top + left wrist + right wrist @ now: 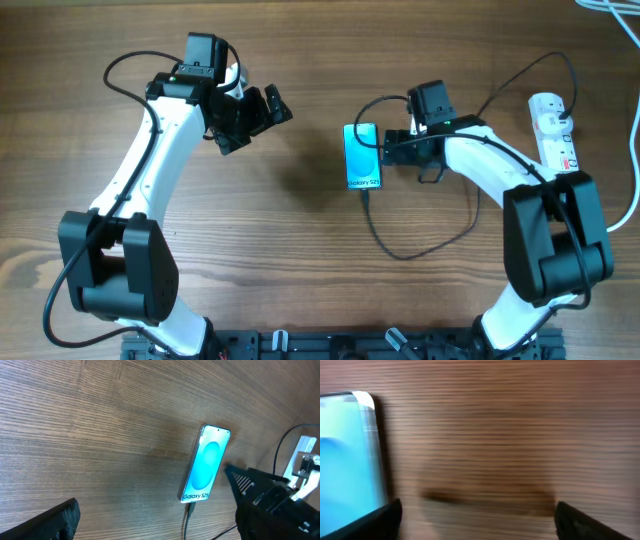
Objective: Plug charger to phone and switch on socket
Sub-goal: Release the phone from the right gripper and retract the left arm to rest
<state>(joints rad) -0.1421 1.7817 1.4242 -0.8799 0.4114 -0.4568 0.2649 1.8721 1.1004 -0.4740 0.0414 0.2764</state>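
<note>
The phone (362,155) lies flat mid-table, cyan screen up, "Galaxy S25" text at its near end. The black charger cable (400,250) has its plug tip in the phone's near end (191,507) and loops right toward the socket (553,130), a white power strip at the far right. My right gripper (396,147) is open and empty, just right of the phone; the phone's edge shows at left in the right wrist view (350,455). My left gripper (250,118) is open and empty, well left of the phone. The phone also shows in the left wrist view (205,462).
A thick white cord (632,180) runs from the power strip along the right table edge. The right arm (280,505) fills the lower right of the left wrist view. The phone lies between the two grippers.
</note>
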